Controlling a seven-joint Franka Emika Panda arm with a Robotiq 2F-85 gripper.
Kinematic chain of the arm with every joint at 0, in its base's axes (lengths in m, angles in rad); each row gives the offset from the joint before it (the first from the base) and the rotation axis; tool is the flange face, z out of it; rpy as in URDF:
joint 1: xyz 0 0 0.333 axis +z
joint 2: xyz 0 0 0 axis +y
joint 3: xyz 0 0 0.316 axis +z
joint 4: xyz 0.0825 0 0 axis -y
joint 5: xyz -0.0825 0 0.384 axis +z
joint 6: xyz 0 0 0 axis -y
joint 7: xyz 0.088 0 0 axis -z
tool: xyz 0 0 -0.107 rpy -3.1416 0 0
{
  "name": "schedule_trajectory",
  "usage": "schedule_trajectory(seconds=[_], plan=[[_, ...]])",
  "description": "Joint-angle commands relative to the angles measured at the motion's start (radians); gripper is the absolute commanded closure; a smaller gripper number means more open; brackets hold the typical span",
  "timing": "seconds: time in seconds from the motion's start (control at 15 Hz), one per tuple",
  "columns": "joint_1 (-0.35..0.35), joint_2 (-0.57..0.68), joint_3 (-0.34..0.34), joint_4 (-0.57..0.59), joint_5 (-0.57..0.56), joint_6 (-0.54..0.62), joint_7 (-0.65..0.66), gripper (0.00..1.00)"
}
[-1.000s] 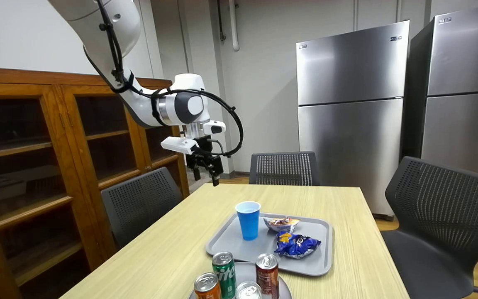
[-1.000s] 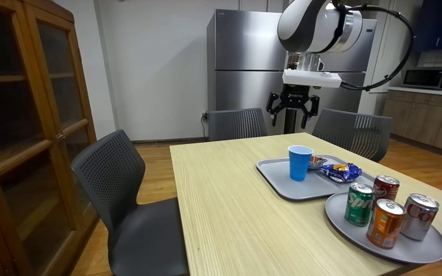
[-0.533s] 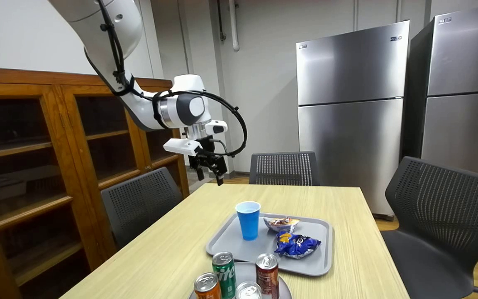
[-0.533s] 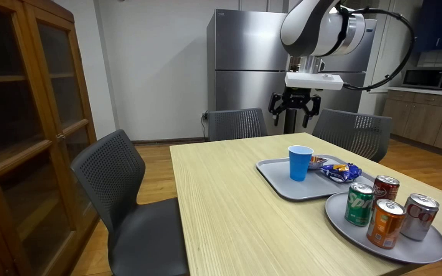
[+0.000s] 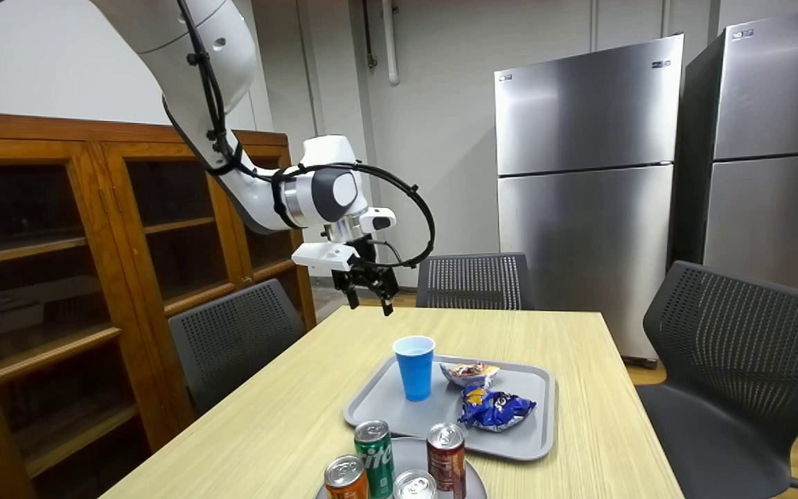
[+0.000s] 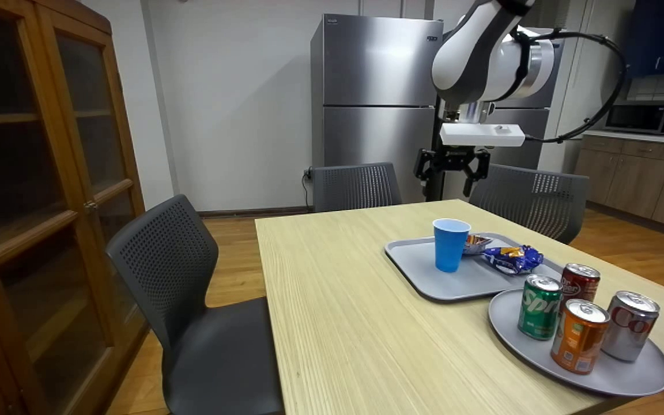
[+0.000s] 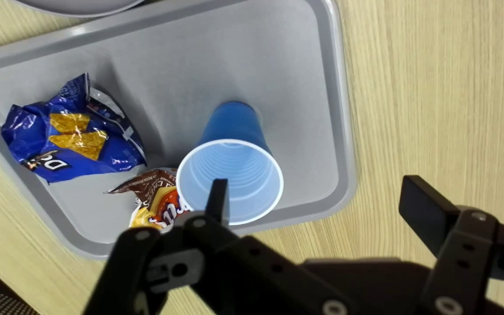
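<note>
Claw [image 7: 317,196] gaped wide, holding nothing. Cup [image 7: 233,157] stood upright on tray [image 7: 287,70], apart below claw (judged light, slick, easily crushed; best gripped gently mid-wall). Blue bag [image 7: 75,135] lay farther from claw, plate [image 6: 531,353] of cans [image 6: 580,340] farthest.
</note>
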Motion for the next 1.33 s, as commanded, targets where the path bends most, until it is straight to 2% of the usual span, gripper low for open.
schedule_trajectory(seconds=[0.0, 0.87, 1.27], plan=[[-0.014, 0.062, -0.009, 0.054, -0.016, 0.025, -0.037, 0.00], [-0.011, 0.284, -0.031, 0.270, -0.018, 0.028, -0.077, 0.00], [-0.010, 0.348, -0.031, 0.328, -0.016, 0.010, -0.093, 0.00]])
